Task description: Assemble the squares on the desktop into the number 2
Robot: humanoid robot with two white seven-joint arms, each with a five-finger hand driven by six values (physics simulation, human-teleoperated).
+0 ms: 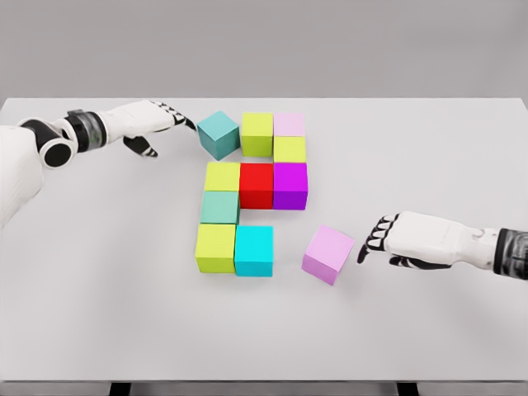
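Beside teal cube (219, 134), left hand (148, 122) fingers (183, 118) extended, empty

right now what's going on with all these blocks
A two-armed robot is laying coloured cubes into a 2 on a white table. Most cubes already sit together. The left hand is open beside a turned teal cube at the top left of the shape. The right hand is open next to a tilted lilac cube, which lies apart at the lower right. Neither cube is gripped.
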